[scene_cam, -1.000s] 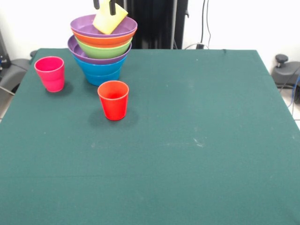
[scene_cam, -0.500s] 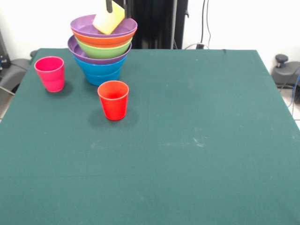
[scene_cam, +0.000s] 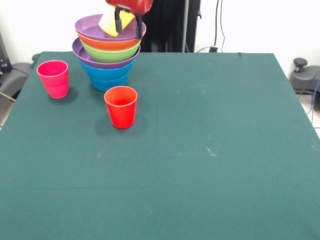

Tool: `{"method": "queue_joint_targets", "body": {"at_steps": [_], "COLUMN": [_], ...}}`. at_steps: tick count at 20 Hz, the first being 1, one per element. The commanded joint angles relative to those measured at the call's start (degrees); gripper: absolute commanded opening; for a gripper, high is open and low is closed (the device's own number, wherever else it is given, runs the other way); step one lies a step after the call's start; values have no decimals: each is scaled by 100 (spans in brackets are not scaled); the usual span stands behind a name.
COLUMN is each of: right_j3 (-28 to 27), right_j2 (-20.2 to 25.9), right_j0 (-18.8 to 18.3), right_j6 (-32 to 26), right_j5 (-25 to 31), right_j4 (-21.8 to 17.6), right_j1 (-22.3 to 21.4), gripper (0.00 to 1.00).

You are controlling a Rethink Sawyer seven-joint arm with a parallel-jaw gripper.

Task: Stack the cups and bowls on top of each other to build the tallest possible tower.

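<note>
Dark green cloth is covering the counter [scene_cam: 200, 150], which is filling most of the view, with a white wall and black equipment standing behind its far edge. At the far left corner the tower [scene_cam: 110, 55] is sitting: glossy bowls nested one in another, a deep blue bowl [scene_cam: 107, 75] lowest, then a purple bowl [scene_cam: 80, 54], a lime green bowl [scene_cam: 111, 53] and an orange bowl [scene_cam: 107, 42], with a second wide purple bowl [scene_cam: 87, 27] lying on top. Inside that top bowl a yellow cup [scene_cam: 109, 22] is leaning, tilted rather than upright. The red and black claw [scene_cam: 127, 22] is reaching down from the top edge right over this bowl, its two dark fingers [scene_cam: 118, 22] standing apart, one in front of the yellow cup and the other at the bowl's rim; they are spread, though whether they are touching the cup is not clear. A pink-magenta cup [scene_cam: 53, 78] is standing upright near the left edge, just beside the tower, mouth up. A red cup [scene_cam: 121, 106] is standing upright a little nearer the camera, close in front of the tower and apart from it. Faint pale marks are showing on the cloth toward the middle. The whole right half and the near part of the counter are lying open. Cables are hanging against the wall at the right, and dark objects are sitting beyond both side edges.
</note>
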Motion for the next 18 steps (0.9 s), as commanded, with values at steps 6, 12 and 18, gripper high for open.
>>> {"method": "queue_joint_targets", "body": {"at_steps": [6,12,18], "right_j3": [-209,-191,-220], "right_j2": [-41,31,176], "right_j0": [479,416,317], "right_j6": [381,247,-93], "right_j5": [282,403,1180], "right_j4": [10,108,397], "right_j1": [-53,-115,-692], "gripper": [100,100,100]}}
